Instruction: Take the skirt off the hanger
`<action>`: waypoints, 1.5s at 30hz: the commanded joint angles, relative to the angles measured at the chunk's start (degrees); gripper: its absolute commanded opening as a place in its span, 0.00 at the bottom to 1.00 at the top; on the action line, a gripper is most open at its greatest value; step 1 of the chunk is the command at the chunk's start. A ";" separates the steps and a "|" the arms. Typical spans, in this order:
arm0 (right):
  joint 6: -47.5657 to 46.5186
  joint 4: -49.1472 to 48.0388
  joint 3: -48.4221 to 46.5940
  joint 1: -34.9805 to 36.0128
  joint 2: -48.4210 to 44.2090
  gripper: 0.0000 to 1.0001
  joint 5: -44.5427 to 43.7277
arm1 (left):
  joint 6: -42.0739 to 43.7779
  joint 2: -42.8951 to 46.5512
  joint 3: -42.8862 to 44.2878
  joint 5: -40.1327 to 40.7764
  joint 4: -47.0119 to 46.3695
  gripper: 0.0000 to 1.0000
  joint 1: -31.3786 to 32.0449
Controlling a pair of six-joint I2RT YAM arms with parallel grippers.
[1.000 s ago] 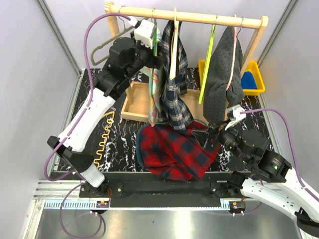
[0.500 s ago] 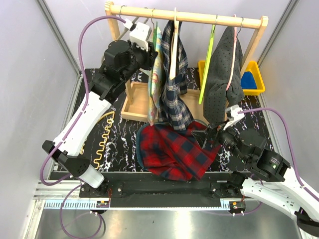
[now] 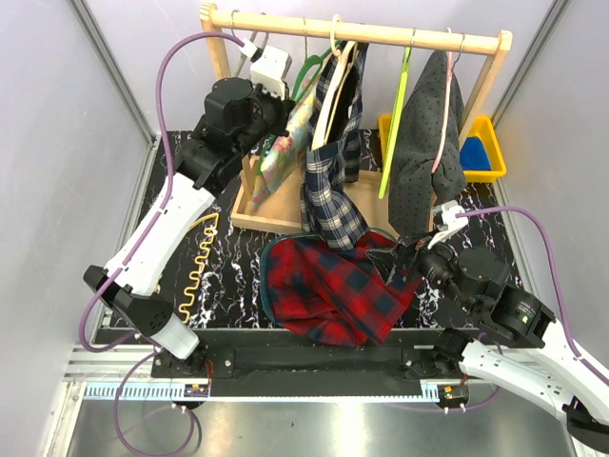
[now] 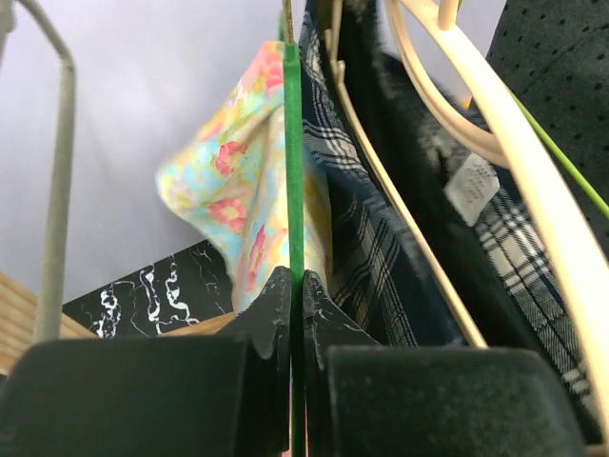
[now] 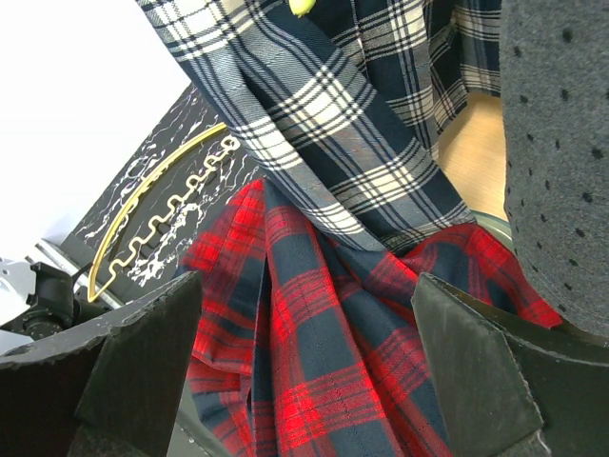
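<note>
Bin (image 3: 483, 175), yellow, holds blue item (image 3: 474, 152); left gripper (image 4: 295, 286) clamps green hanger (image 4: 294, 171), right gripper (image 5: 304, 324) spread wide

Bright, even light, soft shadows — all 3 views sharp, nearest foreground slightly blurred.

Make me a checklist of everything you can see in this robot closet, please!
Surface: black marble table with a wooden rack standing on it.
Job's things: floral skirt hangs on the green hanger, which is on the rail.
Clutter: navy plaid garment and grey dotted garment on the rack; red plaid garment and yellow hanger lying on the table; yellow bin behind.
Grippers: left gripper shut on the green hanger; right gripper open, holding nothing.
Cables: purple cables loop along both arms.
Surroundings: grey walls.
</note>
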State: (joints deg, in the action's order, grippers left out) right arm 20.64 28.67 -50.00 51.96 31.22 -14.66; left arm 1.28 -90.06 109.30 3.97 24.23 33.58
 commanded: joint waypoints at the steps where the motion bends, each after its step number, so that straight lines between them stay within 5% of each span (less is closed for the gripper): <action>1: 0.27 -0.72 -0.80 -0.11 -0.29 1.00 -2.22 | 0.92 -1.17 1.89 -0.54 -0.32 0.00 0.43; 9: 0.36 -0.72 -0.80 -0.02 -0.28 1.00 -2.31 | 2.50 -1.52 2.94 -1.59 -0.15 0.00 0.34; 10: 0.27 -0.63 -0.72 -0.11 -0.20 1.00 -2.31 | 2.59 -1.61 3.03 -1.77 -0.15 0.10 0.34; 11: 0.27 -0.72 -0.80 -0.11 -0.11 1.00 -2.39 | 2.68 -1.70 3.12 -1.94 -0.06 0.57 0.34; 12: 0.19 -0.63 -0.89 -0.11 -0.11 1.00 -2.48 | 2.76 -1.78 2.94 -2.03 -0.06 0.67 0.34; 15: 0.10 -0.72 -0.89 -0.02 -0.11 1.00 -2.48 | 2.77 -2.13 2.76 -2.30 0.12 0.70 0.43; 17: 0.19 -0.72 -0.89 -0.11 -0.28 1.00 -2.66 | 2.85 -2.49 3.11 -2.12 0.03 0.69 0.34; 20: 0.10 -0.63 -1.15 -0.11 -0.11 1.00 -2.84 | 2.68 -3.28 3.90 -1.60 0.12 0.49 0.43; 25: 0.01 -0.63 -1.33 -0.11 -0.20 1.00 -2.92 | 3.03 -4.33 5.13 -1.33 0.47 0.02 0.34; 45: -2.45 -2.21 -1.95 -0.11 2.70 1.00 -1.34 | 4.70 -1.08 15.50 2.80 -0.76 0.00 -2.20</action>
State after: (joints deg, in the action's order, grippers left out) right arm 19.88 28.73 -50.02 51.96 32.69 -15.92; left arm 4.56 -94.78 118.56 4.80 31.20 33.34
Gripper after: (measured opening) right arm 0.994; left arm 0.039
